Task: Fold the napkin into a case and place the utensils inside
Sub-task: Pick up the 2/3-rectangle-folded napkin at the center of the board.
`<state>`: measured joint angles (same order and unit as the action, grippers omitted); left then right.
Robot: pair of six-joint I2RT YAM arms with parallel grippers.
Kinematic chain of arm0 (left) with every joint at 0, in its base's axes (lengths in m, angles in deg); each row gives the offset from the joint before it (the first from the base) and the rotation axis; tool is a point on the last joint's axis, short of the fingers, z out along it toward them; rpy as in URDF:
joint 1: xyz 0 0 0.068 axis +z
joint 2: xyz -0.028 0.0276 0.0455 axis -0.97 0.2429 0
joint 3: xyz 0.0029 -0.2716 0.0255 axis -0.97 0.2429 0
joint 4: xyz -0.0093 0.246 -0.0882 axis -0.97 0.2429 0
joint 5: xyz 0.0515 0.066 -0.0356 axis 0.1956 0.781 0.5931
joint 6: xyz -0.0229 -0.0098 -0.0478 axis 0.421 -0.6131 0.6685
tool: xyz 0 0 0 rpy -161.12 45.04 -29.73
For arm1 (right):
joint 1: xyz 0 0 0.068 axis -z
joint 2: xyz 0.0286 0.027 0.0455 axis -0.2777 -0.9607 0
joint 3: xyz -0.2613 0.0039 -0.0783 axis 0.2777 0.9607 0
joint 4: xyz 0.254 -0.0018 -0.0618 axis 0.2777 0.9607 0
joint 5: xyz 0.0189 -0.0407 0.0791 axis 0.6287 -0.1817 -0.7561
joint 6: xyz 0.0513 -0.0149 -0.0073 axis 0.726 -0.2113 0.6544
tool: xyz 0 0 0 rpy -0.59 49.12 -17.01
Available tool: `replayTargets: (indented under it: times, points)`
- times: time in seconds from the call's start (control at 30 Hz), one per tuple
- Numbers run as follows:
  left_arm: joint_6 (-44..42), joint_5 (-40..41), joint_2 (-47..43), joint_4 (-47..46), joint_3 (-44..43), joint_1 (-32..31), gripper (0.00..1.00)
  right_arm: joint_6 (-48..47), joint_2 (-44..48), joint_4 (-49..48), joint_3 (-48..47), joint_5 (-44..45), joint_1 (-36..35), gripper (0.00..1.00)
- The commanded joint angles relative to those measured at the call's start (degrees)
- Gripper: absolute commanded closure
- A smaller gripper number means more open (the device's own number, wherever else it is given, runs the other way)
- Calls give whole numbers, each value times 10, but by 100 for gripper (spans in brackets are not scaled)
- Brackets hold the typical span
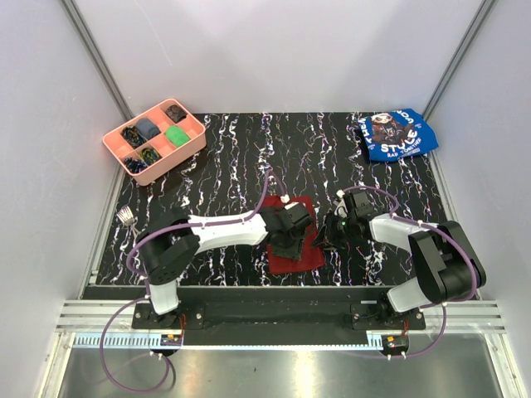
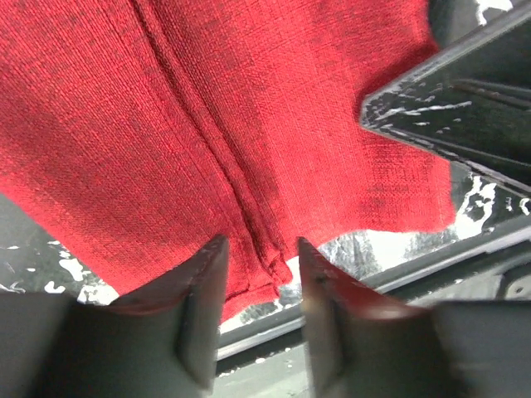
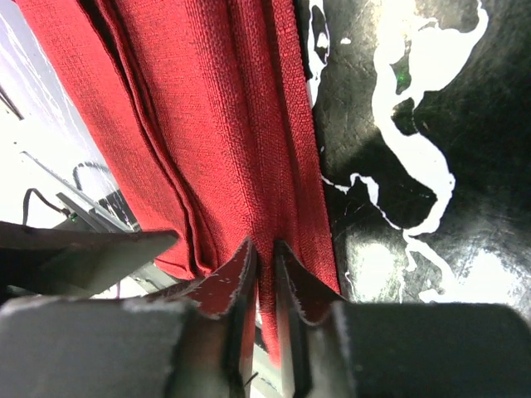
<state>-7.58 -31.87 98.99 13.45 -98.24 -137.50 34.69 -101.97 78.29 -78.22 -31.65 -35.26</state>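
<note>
The dark red napkin [image 1: 297, 249] lies folded into a narrow layered strip at the table's front middle. It fills the left wrist view [image 2: 249, 124] and the right wrist view [image 3: 207, 124]. My left gripper [image 1: 292, 236] hovers over the strip, its jaws open astride a fold seam [image 2: 259, 249] near the cloth's end. My right gripper [image 1: 329, 236] is at the strip's right edge, its jaws pinched on a cloth layer [image 3: 265, 253]. A silver fork [image 1: 126, 217] lies far left on the table. No other utensil shows.
A pink compartment tray [image 1: 196, 141] with small items stands at the back left. A blue printed cloth [image 1: 397, 134] lies at the back right. The black marbled table [image 1: 249, 157] has white walls on three sides. Its front metal edge runs just past the cloth [image 2: 357, 282].
</note>
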Motion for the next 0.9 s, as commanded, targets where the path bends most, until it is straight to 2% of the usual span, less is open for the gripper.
replayTargets:
  times: [0.0, 0.07, 0.17, 0.23, 0.37, 0.47, 0.53, 0.6, 0.63, 0.7, 0.73, 0.77, 0.8, 0.87]
  points:
    - [-14, -9, -89, -26, 1, 4, 51, -13, 25, 27, -32, 0, -6, 75]
    - [-16, -12, -117, -33, 6, 10, 47, -25, 36, 54, -50, 16, -6, 71]
    - [-24, -16, -174, -39, 18, 34, 48, -38, 51, 95, -77, 34, -7, 65]
    - [-24, -41, -210, -48, 41, 60, 52, -43, 60, 114, -91, 47, -17, 61]
    - [-24, -141, -241, -109, 126, 162, 76, -48, 82, 162, -129, 89, -41, 49]
    - [-24, -180, -244, -160, 148, 181, 83, -51, 86, 170, -136, 111, -42, 44]
    - [-24, -177, -239, -180, 145, 157, 82, -59, 78, 179, -142, 130, -41, 39]
    - [-31, -132, -226, -182, 123, 126, 69, -57, 72, 183, -144, 138, -37, 37]
    - [-30, -108, -221, -181, 115, 90, 60, -39, 68, 185, -141, 153, -32, 38]
    - [-16, -37, -197, -178, 94, 54, 47, -12, 65, 189, -136, 162, 1, 37]
    - [-10, -22, -186, -171, 74, 21, 44, 4, 67, 187, -129, 150, 12, 37]
    - [3, 29, -161, -164, 63, 7, 39, 15, 68, 187, -124, 148, 35, 37]
    - [8, 43, -144, -144, 50, -7, 29, 24, 81, 184, -114, 148, 43, 36]
    - [21, 99, -86, -86, -6, -43, 28, 51, 98, 179, -100, 161, 68, 36]
